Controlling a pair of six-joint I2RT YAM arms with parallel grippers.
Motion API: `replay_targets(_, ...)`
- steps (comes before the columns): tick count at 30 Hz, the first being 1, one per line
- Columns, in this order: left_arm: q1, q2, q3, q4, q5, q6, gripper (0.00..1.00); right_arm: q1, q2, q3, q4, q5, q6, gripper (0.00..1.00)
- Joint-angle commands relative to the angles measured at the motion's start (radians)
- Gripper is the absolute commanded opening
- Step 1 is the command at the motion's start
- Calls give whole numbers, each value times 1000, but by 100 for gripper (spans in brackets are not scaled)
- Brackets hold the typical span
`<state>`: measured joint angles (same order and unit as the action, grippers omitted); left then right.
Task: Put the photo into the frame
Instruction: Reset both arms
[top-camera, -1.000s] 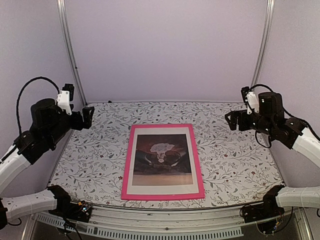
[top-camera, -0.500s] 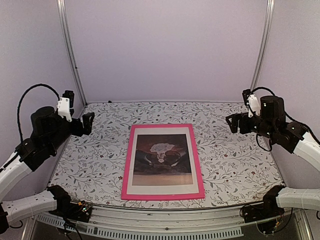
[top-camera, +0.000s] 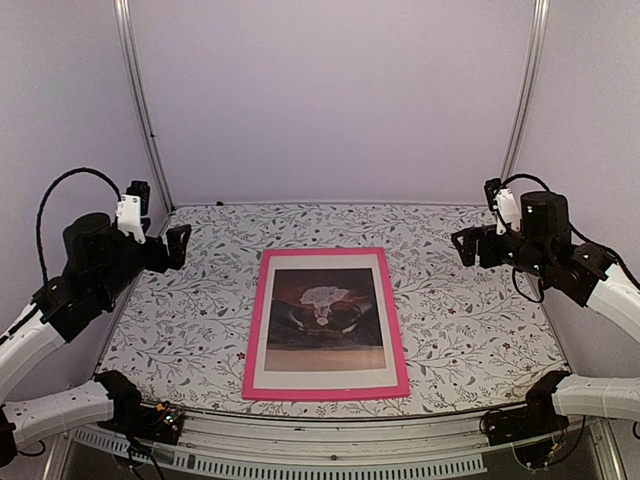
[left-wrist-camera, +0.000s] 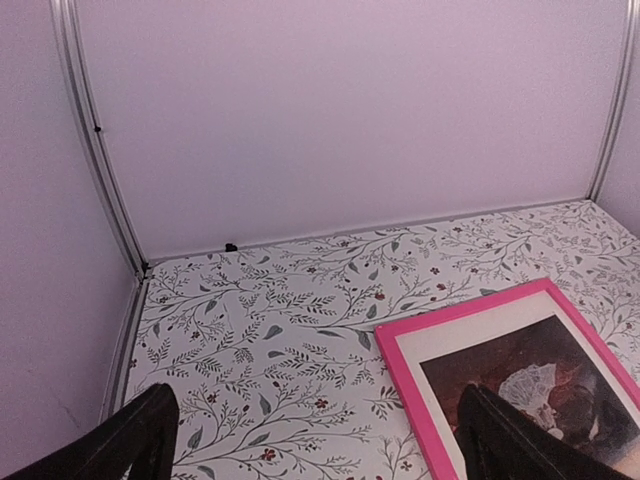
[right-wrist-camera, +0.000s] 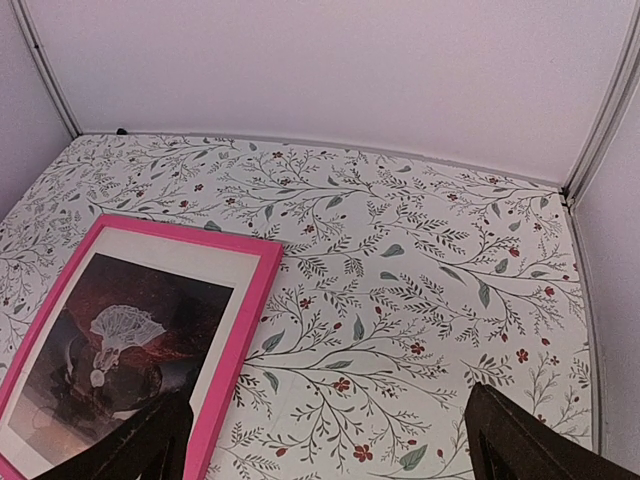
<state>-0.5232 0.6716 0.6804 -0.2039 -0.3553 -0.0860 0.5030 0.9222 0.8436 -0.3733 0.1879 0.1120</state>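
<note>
The pink frame (top-camera: 254, 330) lies flat at the table's middle. The dark photo (top-camera: 326, 305), maroon-brown with a pale figure, sits inside it within a white border. The frame also shows in the left wrist view (left-wrist-camera: 405, 372) and the right wrist view (right-wrist-camera: 245, 320), and so does the photo (left-wrist-camera: 520, 372) (right-wrist-camera: 110, 350). My left gripper (top-camera: 172, 246) is open and empty, raised above the table's far left, apart from the frame. My right gripper (top-camera: 465, 243) is open and empty, raised above the far right, also apart from it.
The table has a floral cloth (top-camera: 450, 320). Pale walls with metal corner posts (top-camera: 140, 100) (top-camera: 525, 90) close in the back and sides. The arm bases sit at the near edge.
Both arms have barely moved from a second ago. The frame and photo have not moved.
</note>
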Motion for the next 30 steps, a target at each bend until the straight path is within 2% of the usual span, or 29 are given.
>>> replay_targets(1,9,-19,-16,33,9,-6,100,-4,-5,6,21,3,0,99)
replay_targets(30,9,-18,-21,25,17,5,100,-4,-14,-6,18,20,1,99)
